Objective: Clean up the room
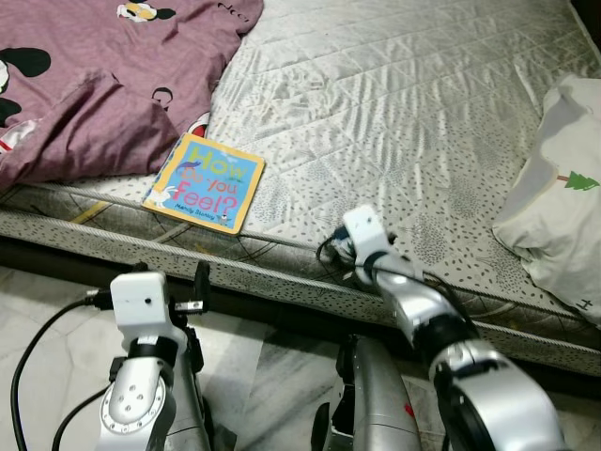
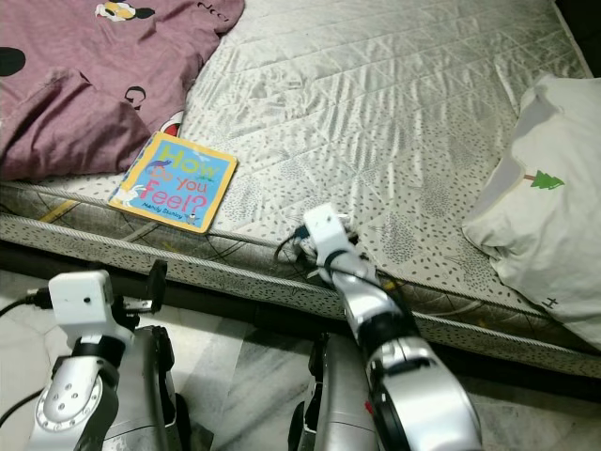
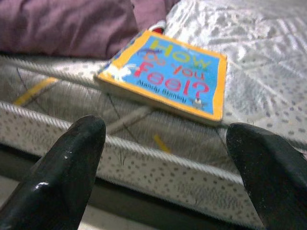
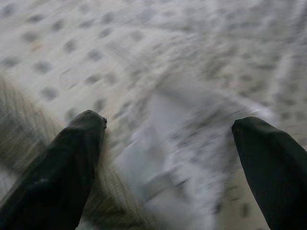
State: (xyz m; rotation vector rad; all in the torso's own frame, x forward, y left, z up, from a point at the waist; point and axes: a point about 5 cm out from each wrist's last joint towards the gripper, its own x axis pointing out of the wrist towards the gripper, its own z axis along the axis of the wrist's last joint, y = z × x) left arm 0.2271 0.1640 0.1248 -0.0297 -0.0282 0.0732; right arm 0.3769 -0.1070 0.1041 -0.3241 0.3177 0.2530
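Yellow-bordered book (image 1: 204, 182) lies at mattress (image 1: 404, 103) edge, beside purple blanket (image 1: 84, 85). Left hand (image 3: 163, 158) wide open, empty, facing it — pickup step, I judge. Right hand (image 4: 168, 158) open, empty, over mattress. Next: advance left, close on book's edge.

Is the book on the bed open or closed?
Closed. The book lies flat on the mattress edge, front cover up, title readable.

The book (image 3: 169, 76) lying on the mattress (image 1: 394, 113) near its edge carried the title "How Do you Feel?" in coloured letters on a blue cover with an orange border. A smaller line below the title, an author's name, read "Mandy Stanley".
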